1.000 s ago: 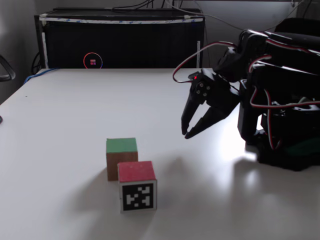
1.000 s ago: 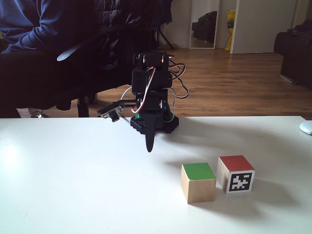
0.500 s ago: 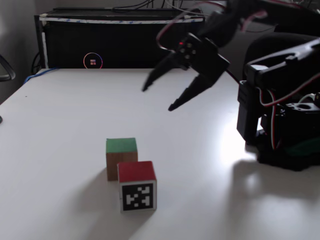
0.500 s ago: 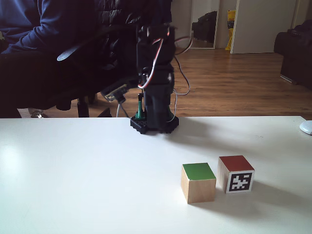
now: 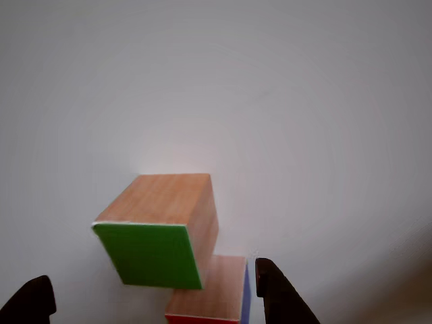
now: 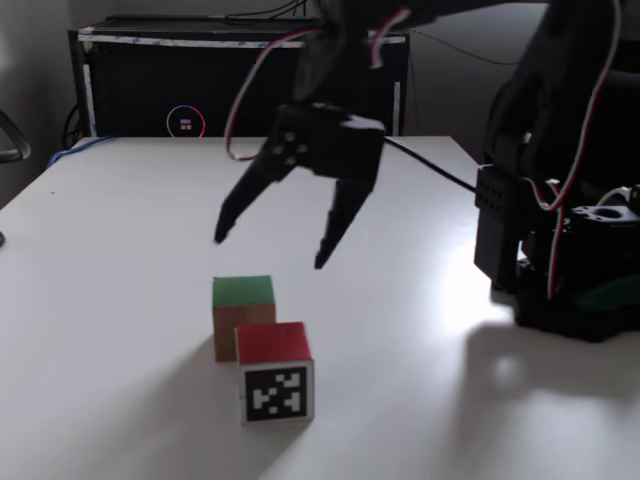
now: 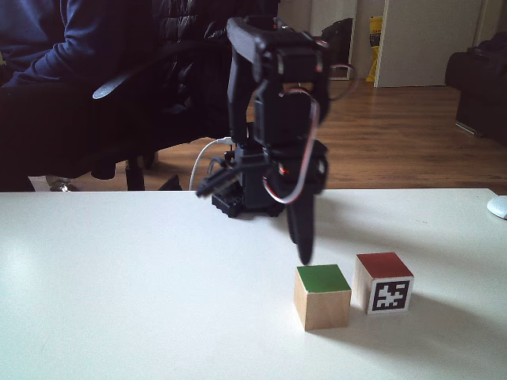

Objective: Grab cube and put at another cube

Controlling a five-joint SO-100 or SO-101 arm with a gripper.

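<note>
The jaws point(image 6: 268, 252) hang spread wide above the white surface point(image 6: 120, 230), gripping nothing. In a fixed view their two dark tips point down and stand apart from each other, with the cube point(image 6: 243, 315) just below and between them, not touched. In another fixed view the jaws point(image 7: 303, 255) show edge-on as a single dark blade whose tip ends just above the far edge of the cube point(image 7: 322, 296). In the other view the two tips rise from the bottom edge, one at the left corner and one right of centre, and the cube point(image 5: 160, 229) lies between them, about midway.

The cube is light wood with its top face painted bright green, edged thinly in white; its bare sides show the grain. It sits flat on the surface. Another cube point(image 6: 274, 372) stands touching or just beside it; I cannot tell which. This one has a red top and a black-and-white square marker on one side, seen in both fixed views point(image 7: 383, 283). In the other view a blue side face shows on it point(image 5: 210, 293), partly hidden behind the green-topped one.

A person in a dark blue sleeve point(image 7: 55, 39) sits behind the surface.
</note>
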